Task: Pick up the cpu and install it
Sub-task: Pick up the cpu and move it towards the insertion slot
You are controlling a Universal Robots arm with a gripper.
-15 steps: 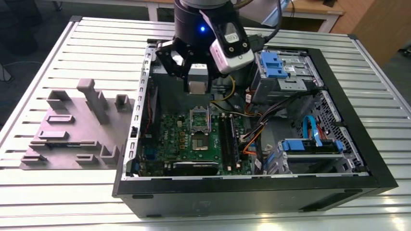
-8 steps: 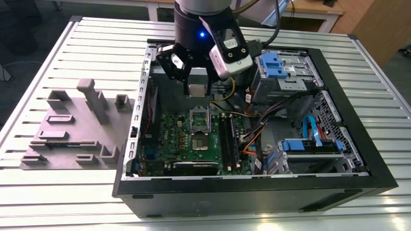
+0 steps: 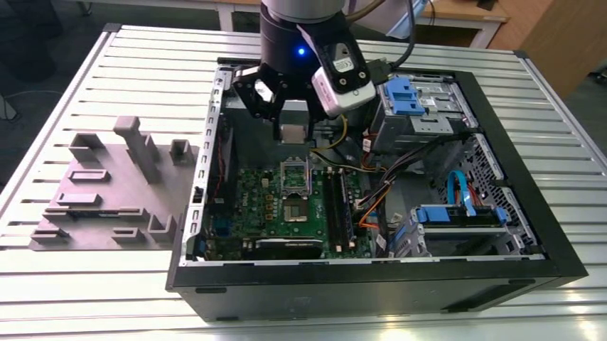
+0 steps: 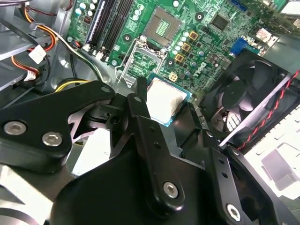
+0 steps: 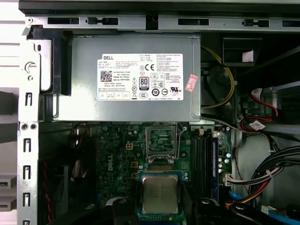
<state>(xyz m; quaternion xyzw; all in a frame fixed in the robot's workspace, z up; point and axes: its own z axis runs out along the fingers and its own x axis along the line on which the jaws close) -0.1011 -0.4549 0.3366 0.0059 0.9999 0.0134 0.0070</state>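
The hand (image 3: 293,133) is up over the open PC case (image 3: 531,238), in the upper middle of the exterior view. It is closed on the cpu (image 3: 295,122). The little silver square sits btwn the black fingers (image 4: 140,112), w/ one finger on each side of it. In the second wrist view the cpu is in the middle of the frame. In the first wrist view it is at the bottom middle.

The cpu is up in the air, not touching the green board (image 3: 242,206). It hangs over the top part of the board, near the grey box (image 5: 77,79) w/ the white label.

The socket (image 4: 161,23) is open and has no chip in it. Its metal frame (image 4: 140,63) is flipped up, so the hole is bare. In the exterior view the socket is in the middle of the board, lower in the frame than the hand. The cpu looks a bit off from it, not right over it, but I can't tell how far.

How far along, I think:
- Pick-up is done, b/c the chip is off the surface (image 3: 133,64) and in the hand.
- The grey rack (image 3: 104,192) at the left of the exterior view has nothing on it that looks like a chip.
- Install is not done yet, b/c the cpu is not in the socket and the frame is not shut.

So approx. halfway.
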